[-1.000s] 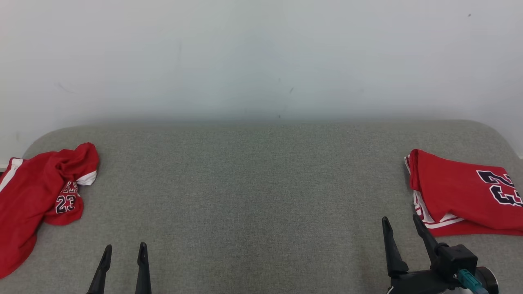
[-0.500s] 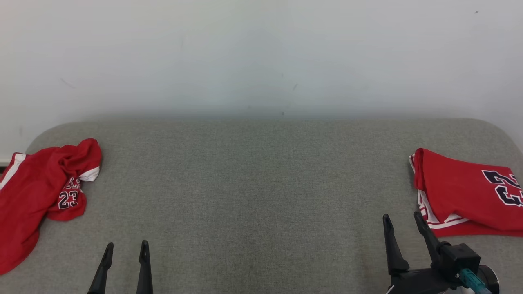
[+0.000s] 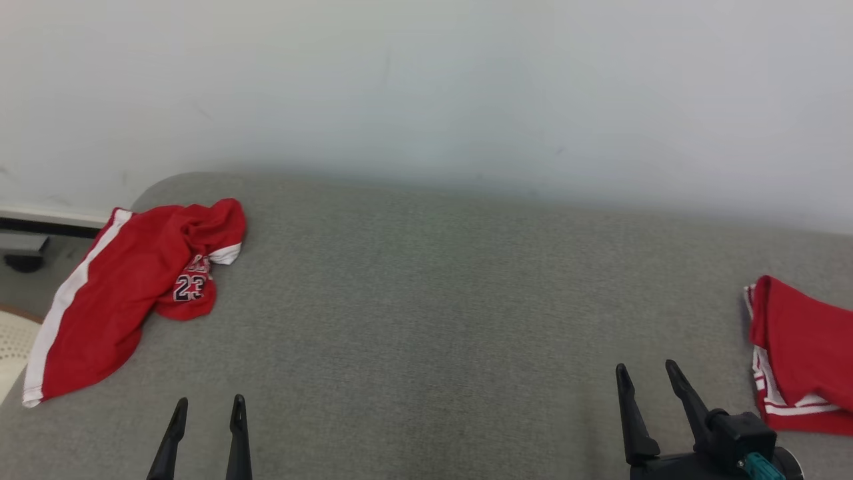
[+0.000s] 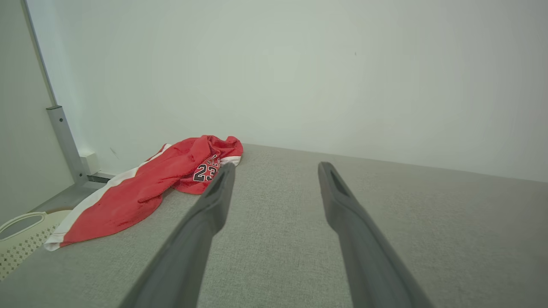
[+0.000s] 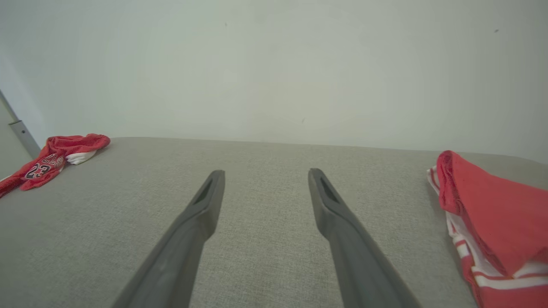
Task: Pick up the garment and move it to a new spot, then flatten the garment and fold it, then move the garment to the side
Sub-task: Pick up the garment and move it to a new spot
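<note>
A crumpled red garment [image 3: 126, 280] with white trim and a "23" lies at the far left of the grey padded surface [image 3: 426, 300], its lower end near the left edge; it also shows as the crumpled garment [image 4: 158, 179] [image 5: 47, 160]. My left gripper [image 3: 208, 405] [image 4: 276, 169] is open at the lower left, well short of it, nothing between its fingers. My right gripper [image 3: 645, 371] [image 5: 263, 173] stands open at the lower right, empty, just left of a folded red garment [image 3: 803, 353] [image 5: 492, 218].
A pale wall [image 3: 426, 87] rises behind the grey surface. Off the surface's left end I see a white perforated basket [image 3: 13, 337] [image 4: 21, 233], a grey metal post [image 4: 64, 141] and a strip of floor.
The head camera has turned left: the crumpled garment sits further into the picture and the folded one has slid toward the right edge. Both grippers stay open and empty.
</note>
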{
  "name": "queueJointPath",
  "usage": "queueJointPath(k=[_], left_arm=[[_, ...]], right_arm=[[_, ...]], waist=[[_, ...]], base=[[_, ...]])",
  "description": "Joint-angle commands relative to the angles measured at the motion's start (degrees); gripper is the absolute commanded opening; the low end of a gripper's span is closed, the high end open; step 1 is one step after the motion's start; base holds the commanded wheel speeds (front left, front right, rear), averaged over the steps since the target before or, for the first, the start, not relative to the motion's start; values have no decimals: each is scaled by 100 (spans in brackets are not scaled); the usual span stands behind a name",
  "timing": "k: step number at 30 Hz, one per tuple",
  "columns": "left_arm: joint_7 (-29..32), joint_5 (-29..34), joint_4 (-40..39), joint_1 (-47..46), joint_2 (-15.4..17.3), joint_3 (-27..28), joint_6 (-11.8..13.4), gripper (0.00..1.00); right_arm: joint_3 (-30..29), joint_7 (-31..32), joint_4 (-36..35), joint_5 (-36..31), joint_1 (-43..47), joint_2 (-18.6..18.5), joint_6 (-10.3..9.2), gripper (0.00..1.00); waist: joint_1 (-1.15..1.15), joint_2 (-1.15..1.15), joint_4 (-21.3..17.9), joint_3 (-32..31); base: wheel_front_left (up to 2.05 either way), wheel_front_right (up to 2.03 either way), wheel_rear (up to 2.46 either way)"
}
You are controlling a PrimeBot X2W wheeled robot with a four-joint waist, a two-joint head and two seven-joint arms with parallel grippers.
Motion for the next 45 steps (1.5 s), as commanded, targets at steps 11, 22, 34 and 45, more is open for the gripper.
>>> queueJointPath(k=[11, 22, 34, 45], left_arm=[[-11, 43, -51, 229, 113, 188, -15, 100], [-11, -127, -625, 572, 13, 530, 282, 100], [-11, -136, -584, 487, -3, 362, 264, 100], [741, -900, 1389, -1797, 199, -363, -63, 100]], right_arm=[[488, -41, 102, 236, -64, 10, -13, 100], [1202, 10, 471, 195, -844, 1, -13, 100], [1264, -117, 626, 159, -894, 2, -13, 100], [1279, 256, 89, -142, -793, -190, -13, 100]], waist=[[0, 0, 1775, -75], [0, 0, 2082, 327], [0, 0, 2077, 422], [0, 0, 2030, 928]], base=[[0, 0, 0], [-1, -1, -1], [-3, -3, -3], [0, 0, 0]])
